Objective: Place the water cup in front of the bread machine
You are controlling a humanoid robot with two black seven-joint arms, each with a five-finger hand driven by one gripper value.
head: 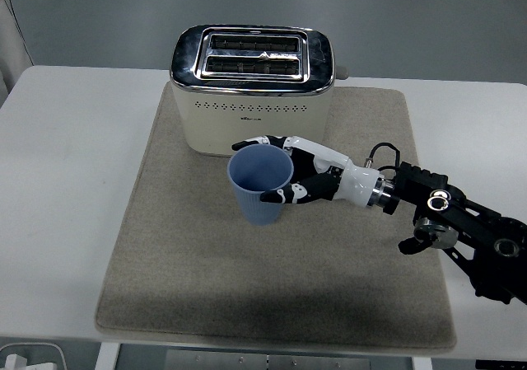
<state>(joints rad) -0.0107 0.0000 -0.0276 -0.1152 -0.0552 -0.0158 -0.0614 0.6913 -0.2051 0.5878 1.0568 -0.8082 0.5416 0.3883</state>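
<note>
While the right hand (pixel 290 172) grasps it, the blue plastic cup (pixel 261 185) sits upright just before the cream metal toaster (pixel 252 90).

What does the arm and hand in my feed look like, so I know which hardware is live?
The right hand has white shells over black finger joints, with a white wrist and a silver ring behind it. The right arm is black and boxy with round joint caps, and a thin black cable loops above the wrist.
</note>
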